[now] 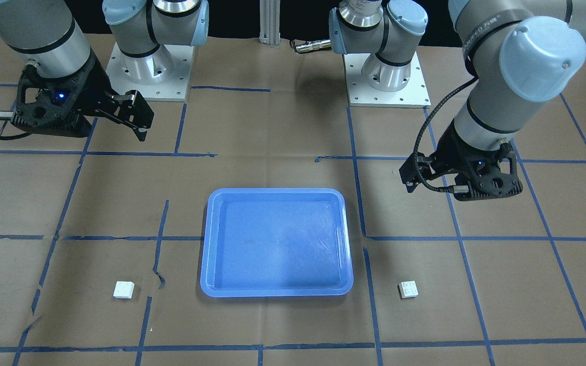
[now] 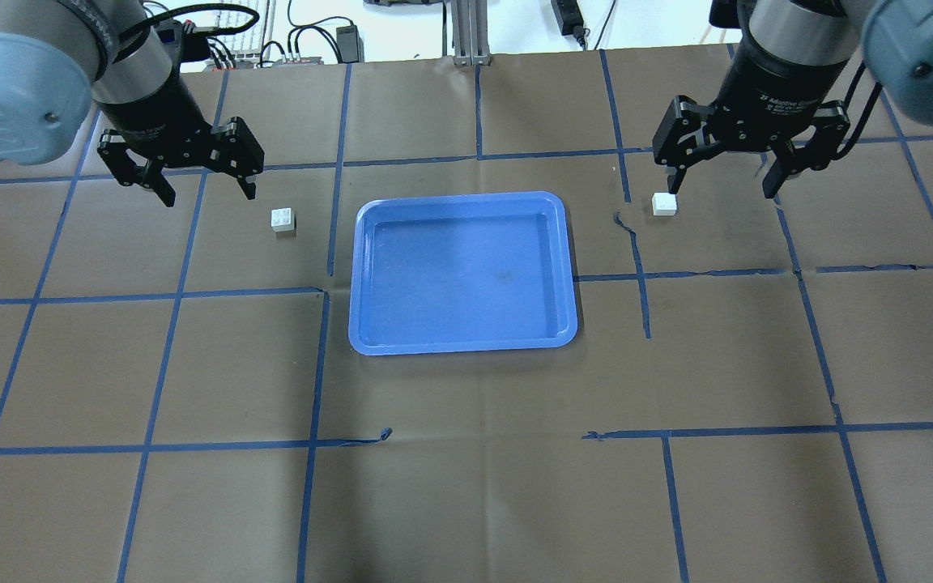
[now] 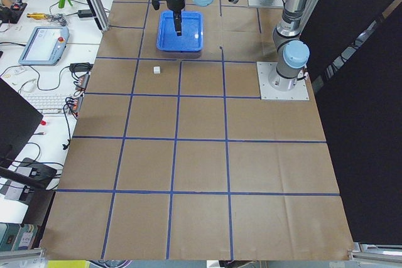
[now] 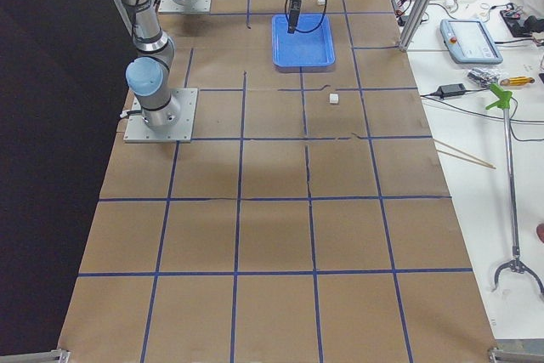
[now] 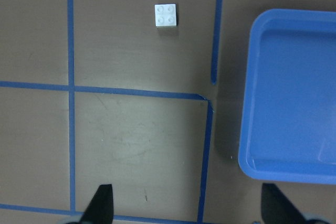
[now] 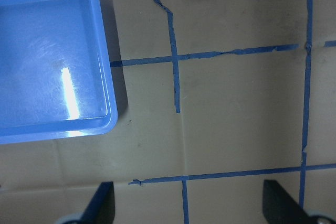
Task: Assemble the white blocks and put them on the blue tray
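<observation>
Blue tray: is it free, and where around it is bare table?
The blue tray holds nothing. Crowded beside two corners: left white block, right white block, left gripper and right gripper near. The table off the opposite long side is bare.

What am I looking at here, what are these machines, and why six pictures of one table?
Two robot arms stand at a paper-covered table. Each ends in a two-finger gripper; the left gripper and right gripper are both open, holding nothing. One picture faces the robot, one looks over its shoulders, two look from the table's ends, two come from wrist cameras. The left white block and right white block lie on the table, either side of the empty blue tray.
</observation>
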Tool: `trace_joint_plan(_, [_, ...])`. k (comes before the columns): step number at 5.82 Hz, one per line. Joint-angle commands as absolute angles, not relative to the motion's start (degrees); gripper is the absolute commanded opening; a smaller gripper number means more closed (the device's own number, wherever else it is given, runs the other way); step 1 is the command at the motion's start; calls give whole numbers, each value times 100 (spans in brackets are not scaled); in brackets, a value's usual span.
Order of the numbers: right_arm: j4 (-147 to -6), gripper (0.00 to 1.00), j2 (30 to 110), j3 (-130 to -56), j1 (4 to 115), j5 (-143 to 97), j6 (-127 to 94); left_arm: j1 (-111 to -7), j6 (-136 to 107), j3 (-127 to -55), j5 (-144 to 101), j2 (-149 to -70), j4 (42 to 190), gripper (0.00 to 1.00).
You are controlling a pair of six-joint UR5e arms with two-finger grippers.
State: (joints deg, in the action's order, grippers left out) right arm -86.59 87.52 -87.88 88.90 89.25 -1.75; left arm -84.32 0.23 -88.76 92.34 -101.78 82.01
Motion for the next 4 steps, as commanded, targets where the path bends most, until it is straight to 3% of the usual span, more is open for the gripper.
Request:
trace_joint_plan(1, [-8849,100,8754,-8798,8859,8912,1266,-8358,44,-8877,9237,-11192,7081,99])
trace_joint_plan(4, [-9419,100,8474,-8807,8807,8973,4260,-8358,351,-8991,9229,-12381,5504,99])
